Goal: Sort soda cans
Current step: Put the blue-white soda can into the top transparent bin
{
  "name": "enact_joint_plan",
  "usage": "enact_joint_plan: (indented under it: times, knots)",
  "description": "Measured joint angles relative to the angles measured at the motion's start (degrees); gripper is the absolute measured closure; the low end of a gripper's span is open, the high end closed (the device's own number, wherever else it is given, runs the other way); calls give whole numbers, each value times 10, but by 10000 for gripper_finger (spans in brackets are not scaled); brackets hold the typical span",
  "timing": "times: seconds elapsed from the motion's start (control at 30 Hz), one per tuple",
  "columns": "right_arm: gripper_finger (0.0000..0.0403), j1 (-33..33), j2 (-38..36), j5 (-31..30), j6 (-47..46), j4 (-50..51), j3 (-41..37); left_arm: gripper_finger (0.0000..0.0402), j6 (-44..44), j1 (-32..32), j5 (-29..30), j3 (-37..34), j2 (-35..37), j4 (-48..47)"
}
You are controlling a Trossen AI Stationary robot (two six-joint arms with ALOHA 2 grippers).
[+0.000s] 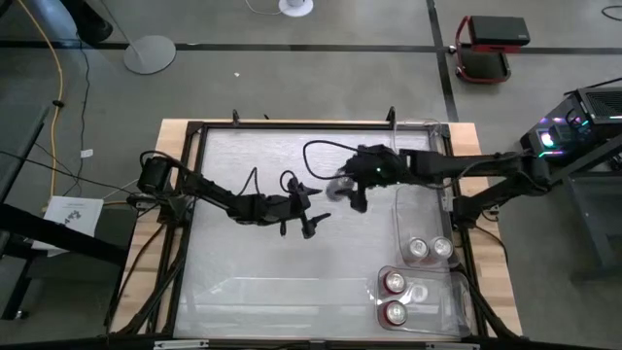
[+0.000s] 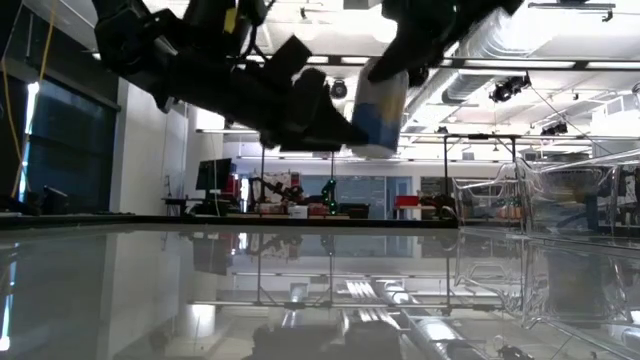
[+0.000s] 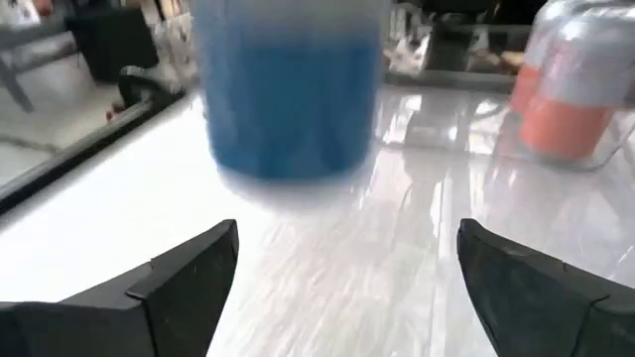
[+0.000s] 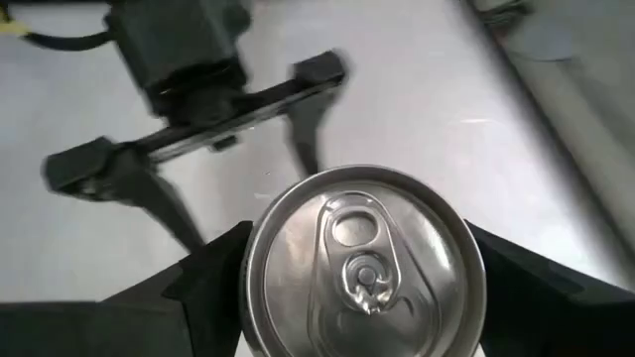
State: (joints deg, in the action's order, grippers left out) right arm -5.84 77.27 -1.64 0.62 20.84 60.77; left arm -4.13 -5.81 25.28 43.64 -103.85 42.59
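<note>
While the right gripper [image 4: 362, 288] has its two fingers clamped on the sides of a blue-and-white soda can [image 4: 365, 260], holding it upright in the air above mid-table, the left gripper [image 1: 309, 208] stands just beside with jaws apart and empty. The can looks stiff but dentable, smooth and slippery, best held mid-body. Four other cans [image 1: 419, 250] sit in the clear bins [image 1: 406, 204] on the right

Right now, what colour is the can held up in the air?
Blue body, silver top, on the can; the left wrist view shows it best.
</note>
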Motion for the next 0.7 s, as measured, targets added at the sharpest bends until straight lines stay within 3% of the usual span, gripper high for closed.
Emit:
enact_joint_plan:
  times: [0.13,0.4,0.53,0.7]
  knots:
    - [114,1,-34,-87,1,145,47,43,-17,7,0,0,0,-19]
    - [115,-79,-140,-243,-95,373,50,42,-13,7,0,0,0,-27]
    - [115,-121,-188,-253,-112,416,41,42,-13,6,0,0,0,-27]
    - [115,-181,-251,-205,-102,372,-55,41,-13,5,-1,0,0,-28]
